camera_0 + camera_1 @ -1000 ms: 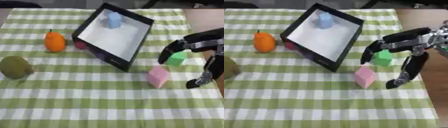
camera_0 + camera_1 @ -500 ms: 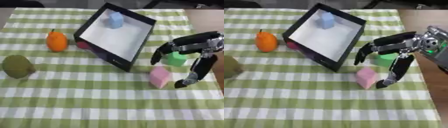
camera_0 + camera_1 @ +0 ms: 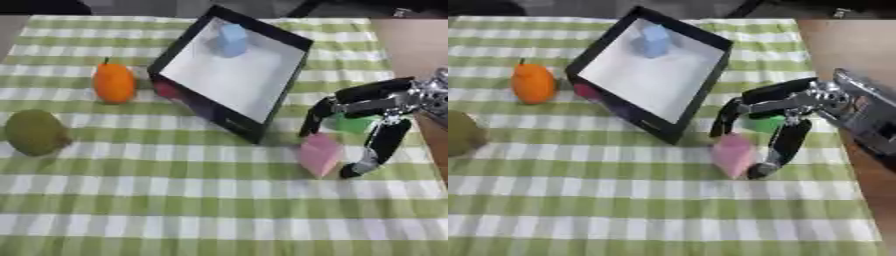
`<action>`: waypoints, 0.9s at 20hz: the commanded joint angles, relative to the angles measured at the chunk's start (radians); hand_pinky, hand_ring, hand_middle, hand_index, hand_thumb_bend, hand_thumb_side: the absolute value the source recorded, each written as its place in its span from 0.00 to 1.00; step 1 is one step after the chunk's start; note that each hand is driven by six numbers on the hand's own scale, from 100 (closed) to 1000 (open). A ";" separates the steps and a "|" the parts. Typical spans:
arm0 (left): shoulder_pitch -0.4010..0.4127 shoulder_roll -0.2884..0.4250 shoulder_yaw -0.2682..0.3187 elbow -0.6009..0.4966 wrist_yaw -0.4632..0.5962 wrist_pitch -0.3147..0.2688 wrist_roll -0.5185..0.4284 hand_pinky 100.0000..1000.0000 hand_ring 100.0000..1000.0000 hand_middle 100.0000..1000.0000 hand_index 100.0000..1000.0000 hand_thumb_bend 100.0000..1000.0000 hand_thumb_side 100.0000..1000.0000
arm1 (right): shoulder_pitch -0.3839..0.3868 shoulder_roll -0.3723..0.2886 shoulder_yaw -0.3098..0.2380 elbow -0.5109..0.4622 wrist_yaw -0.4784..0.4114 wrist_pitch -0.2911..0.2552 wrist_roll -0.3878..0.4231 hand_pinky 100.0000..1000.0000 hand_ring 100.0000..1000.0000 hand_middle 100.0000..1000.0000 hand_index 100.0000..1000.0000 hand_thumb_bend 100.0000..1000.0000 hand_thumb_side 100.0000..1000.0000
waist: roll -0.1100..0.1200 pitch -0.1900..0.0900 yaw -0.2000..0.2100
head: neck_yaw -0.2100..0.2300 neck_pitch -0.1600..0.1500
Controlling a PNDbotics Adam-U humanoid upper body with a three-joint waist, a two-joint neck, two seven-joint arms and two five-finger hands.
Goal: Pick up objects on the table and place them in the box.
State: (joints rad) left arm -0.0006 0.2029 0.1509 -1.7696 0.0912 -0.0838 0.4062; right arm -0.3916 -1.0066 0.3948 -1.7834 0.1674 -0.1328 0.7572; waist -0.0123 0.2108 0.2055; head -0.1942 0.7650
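Observation:
A black box (image 3: 262, 50) with a white inside lies askew at the top middle; a pale blue block (image 3: 232, 40) sits in its far corner. A pink block (image 3: 318, 153) stands on the checked cloth just right of the box's near corner. My right hand (image 3: 367, 107) hangs over it, open, fingers spread down on the block's left and thumb on its right, not closed on it. A green block (image 3: 354, 123) lies under the palm, partly hidden. An orange fruit (image 3: 115, 83) and a greenish-brown round fruit (image 3: 33, 132) lie at the left. The left hand is out of view.
A small dark pink thing (image 3: 165, 90) lies against the box's left wall. The green-and-white checked cloth (image 3: 175, 200) covers the table; bare brown tabletop (image 3: 411, 45) shows at the right edge.
My right hand has moved left and down, from beside the green block to straddling the pink block. The view has also shifted a little.

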 commanded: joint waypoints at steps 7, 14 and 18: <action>-0.007 0.013 0.002 -0.016 0.005 -0.001 -0.003 0.87 0.79 0.70 0.78 0.31 0.77 | -0.019 0.030 0.006 0.057 0.040 0.003 -0.024 0.88 0.75 0.70 0.81 0.41 0.04 | -0.010 -0.005 0.002 | -0.002 0.005; -0.009 0.011 0.003 -0.016 0.005 -0.002 -0.004 0.87 0.79 0.70 0.78 0.31 0.78 | -0.016 0.043 0.004 0.061 0.025 0.014 -0.058 0.86 0.70 0.56 0.66 0.32 0.00 | -0.010 -0.002 0.003 | -0.002 0.005; -0.008 0.011 0.004 -0.016 0.005 -0.002 -0.003 0.87 0.79 0.70 0.78 0.31 0.78 | -0.001 0.038 -0.020 0.028 -0.041 0.039 -0.101 0.85 0.65 0.43 0.52 0.20 0.00 | -0.012 -0.002 0.001 | 0.001 0.005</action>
State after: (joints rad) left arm -0.0016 0.2019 0.1507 -1.7696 0.0951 -0.0848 0.4046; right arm -0.3849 -0.9425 0.3971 -1.7318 0.1483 -0.1004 0.6714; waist -0.0123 0.2110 0.2068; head -0.1959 0.7650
